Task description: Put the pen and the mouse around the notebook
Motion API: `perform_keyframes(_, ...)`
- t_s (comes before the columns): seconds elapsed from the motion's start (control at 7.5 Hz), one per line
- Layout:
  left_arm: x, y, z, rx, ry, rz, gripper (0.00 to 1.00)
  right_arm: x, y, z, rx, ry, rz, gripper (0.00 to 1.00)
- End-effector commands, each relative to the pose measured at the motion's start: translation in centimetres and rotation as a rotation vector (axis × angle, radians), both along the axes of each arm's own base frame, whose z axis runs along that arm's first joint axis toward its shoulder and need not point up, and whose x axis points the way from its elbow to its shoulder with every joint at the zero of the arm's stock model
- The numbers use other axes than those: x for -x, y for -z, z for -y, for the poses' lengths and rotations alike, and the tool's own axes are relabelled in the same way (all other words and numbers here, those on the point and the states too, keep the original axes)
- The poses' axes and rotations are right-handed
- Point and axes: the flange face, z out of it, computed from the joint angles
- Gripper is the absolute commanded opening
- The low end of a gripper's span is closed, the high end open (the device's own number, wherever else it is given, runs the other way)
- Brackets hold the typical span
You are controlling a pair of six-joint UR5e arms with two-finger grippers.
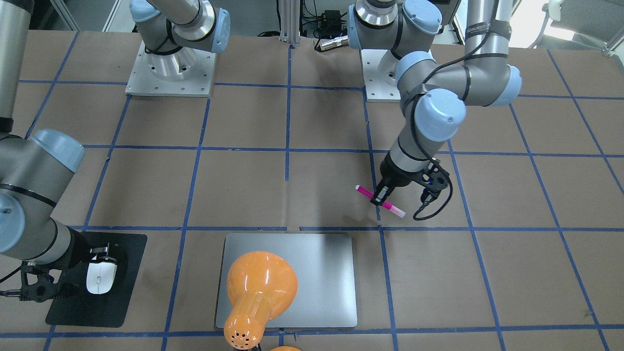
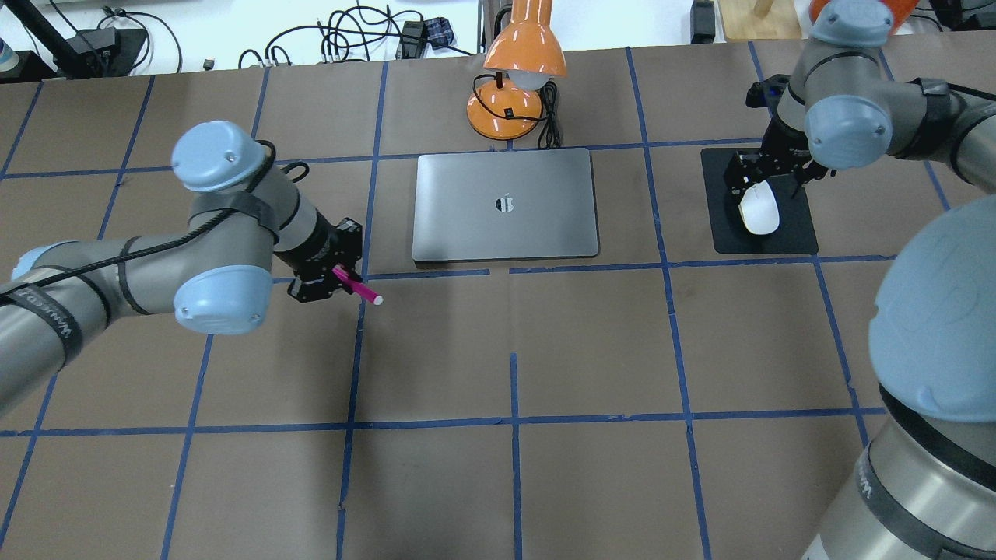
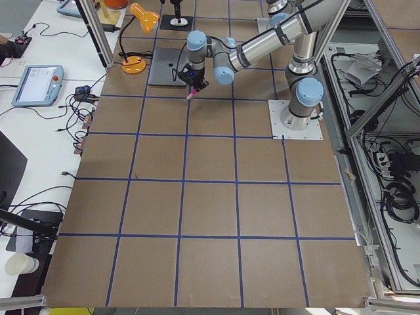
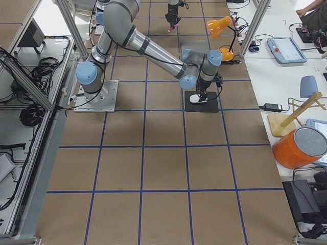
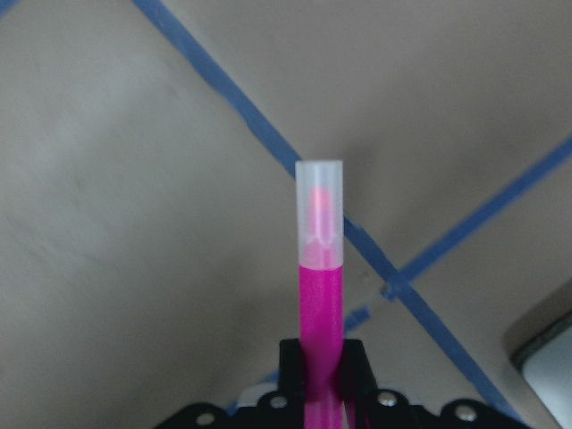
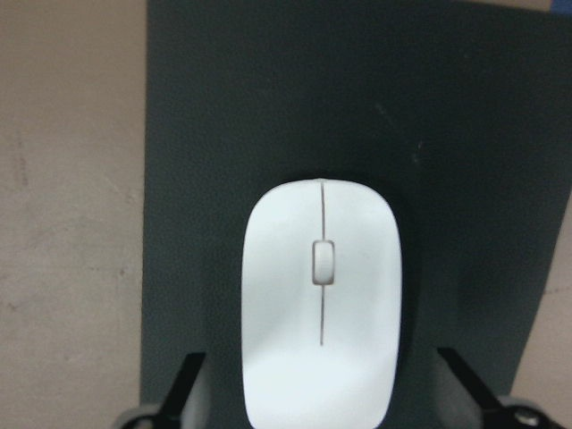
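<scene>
My left gripper (image 2: 340,274) is shut on the magenta pen (image 2: 362,292), which sticks out level with its pale end forward (image 5: 320,206), just over the brown table. It hangs off the near left corner of the silver notebook (image 2: 467,222), a short way apart from it. The white mouse (image 2: 759,211) lies on a black pad (image 2: 794,237) to the notebook's right. My right gripper (image 2: 759,187) is open and straddles the mouse's rear end; its fingers (image 6: 185,393) stand clear of the mouse's (image 6: 320,322) sides.
An orange desk lamp (image 2: 517,58) stands just behind the notebook, its shade hanging over the lid in the front-facing view (image 1: 261,285). Blue tape lines grid the brown table (image 2: 591,350). Cables and monitors lie beyond the far edge.
</scene>
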Motion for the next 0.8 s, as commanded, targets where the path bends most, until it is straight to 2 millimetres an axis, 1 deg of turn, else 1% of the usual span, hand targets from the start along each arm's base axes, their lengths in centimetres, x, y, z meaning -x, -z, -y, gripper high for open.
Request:
perform_keyframes(0.0,10.5,0.1,-3.4,-0.033,-0.183,-0.015,0.0,-1.2,-11.2,-2.9,0.031,-0.006,0.003,1.0)
perform_keyframes(0.13,12.8,1.4,-4.2,-0.075,-0.283,-0.026,0.0,-1.9,-17.2,-5.9,0.059,-0.008,-0.015,1.0)
perform_keyframes(0.27,13.8,2.5,-4.4,-0.094,-0.361,-0.031,0.0,-2.9,-21.6,-10.1,0.023,-0.006,-0.006,1.0)
perform_keyframes(0.4,15.3,3.4,-5.1,-0.112,-0.417,-0.027,0.0,-3.6,-25.7,-13.1,0.043,0.008,-0.009,1.0)
perform_keyframes(0.53,17.8,4.4,-6.4,-0.106,-0.411,-0.028,0.0,-4.5,-27.2,-14.2,0.062,0.008,0.001,1.0)
perform_keyframes(0.67,18.8,4.9,-7.0,-0.109,-0.399,-0.021,0.0,-8.4,-27.4,-14.4,0.075,-0.046,0.025,1.0)
